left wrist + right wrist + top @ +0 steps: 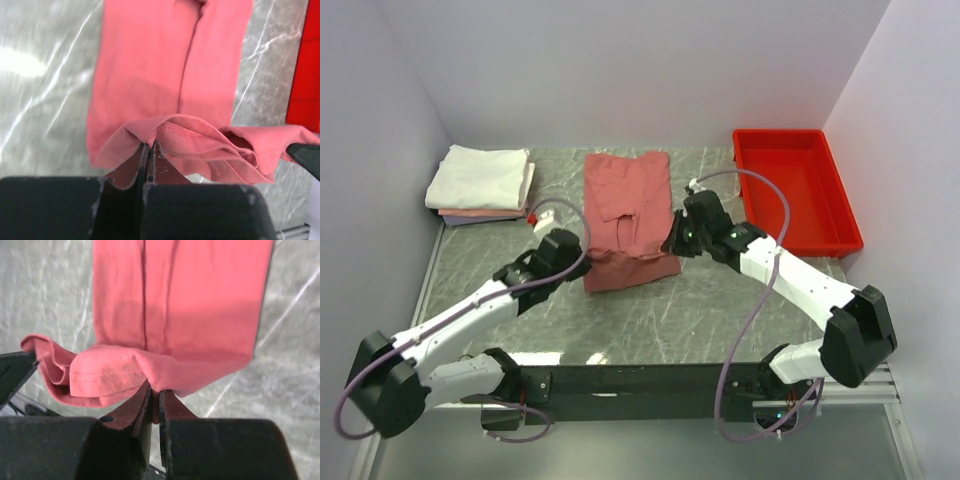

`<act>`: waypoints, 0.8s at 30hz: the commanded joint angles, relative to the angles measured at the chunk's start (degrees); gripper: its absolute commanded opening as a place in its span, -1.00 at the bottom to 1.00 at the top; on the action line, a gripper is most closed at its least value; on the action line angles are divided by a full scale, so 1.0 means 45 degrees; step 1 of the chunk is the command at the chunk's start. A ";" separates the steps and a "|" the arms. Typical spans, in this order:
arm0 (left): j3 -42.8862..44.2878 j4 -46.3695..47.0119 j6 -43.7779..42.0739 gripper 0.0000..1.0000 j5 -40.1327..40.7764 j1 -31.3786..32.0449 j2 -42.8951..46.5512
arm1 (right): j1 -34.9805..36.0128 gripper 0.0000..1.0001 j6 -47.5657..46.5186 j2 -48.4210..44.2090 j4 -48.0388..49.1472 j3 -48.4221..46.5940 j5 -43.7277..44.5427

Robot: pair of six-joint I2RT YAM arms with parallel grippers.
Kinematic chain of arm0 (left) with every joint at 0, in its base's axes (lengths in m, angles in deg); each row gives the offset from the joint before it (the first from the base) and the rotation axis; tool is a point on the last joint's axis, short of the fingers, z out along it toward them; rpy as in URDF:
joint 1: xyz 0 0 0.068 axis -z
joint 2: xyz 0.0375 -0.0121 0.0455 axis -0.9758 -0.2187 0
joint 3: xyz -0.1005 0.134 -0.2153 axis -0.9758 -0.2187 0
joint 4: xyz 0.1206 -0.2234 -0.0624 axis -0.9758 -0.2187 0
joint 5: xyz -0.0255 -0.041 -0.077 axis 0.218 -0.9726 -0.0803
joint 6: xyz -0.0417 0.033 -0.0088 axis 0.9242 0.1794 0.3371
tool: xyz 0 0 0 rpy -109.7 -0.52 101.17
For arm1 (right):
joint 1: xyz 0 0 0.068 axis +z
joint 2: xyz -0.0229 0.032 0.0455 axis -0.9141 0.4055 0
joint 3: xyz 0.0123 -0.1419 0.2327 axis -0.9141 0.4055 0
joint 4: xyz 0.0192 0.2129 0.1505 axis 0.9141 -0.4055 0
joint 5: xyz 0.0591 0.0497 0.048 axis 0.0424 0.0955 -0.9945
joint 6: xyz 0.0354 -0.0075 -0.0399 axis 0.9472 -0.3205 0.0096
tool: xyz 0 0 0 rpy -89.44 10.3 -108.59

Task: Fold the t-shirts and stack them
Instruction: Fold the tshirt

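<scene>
A salmon-red t-shirt [625, 195] lies lengthwise in the middle of the table, sleeves folded in. Its near hem is raised off the surface and curls over. My left gripper [582, 248] is shut on the hem's left corner; in the left wrist view the cloth [165, 75] is pinched between the closed jaws of that gripper [151, 145]. My right gripper [672, 243] is shut on the right corner, and in the right wrist view a fold of the fabric [190, 300] sits between the jaws of that gripper [155, 390]. A folded white t-shirt [480, 175] rests on a pale pink one [480, 212] at the back left.
A bright red plastic tray [785, 135] stands at the back right, close to my right arm; its side also shows in the left wrist view [305, 65]. Grey walls close in the marbled table [720, 300] on three sides.
</scene>
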 commanded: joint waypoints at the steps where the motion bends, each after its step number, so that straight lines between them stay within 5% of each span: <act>1: 0.1272 0.1352 -0.2089 -0.99 -0.0760 -0.0652 -0.1090 | -0.0380 -0.89 -0.0248 0.0522 0.0293 -0.1186 0.0223; 24: 0.5219 0.2602 -0.4043 -0.99 -0.2985 -0.3269 -0.6637 | -0.2060 -0.88 -0.0756 0.4409 -0.0508 -0.4762 -0.0167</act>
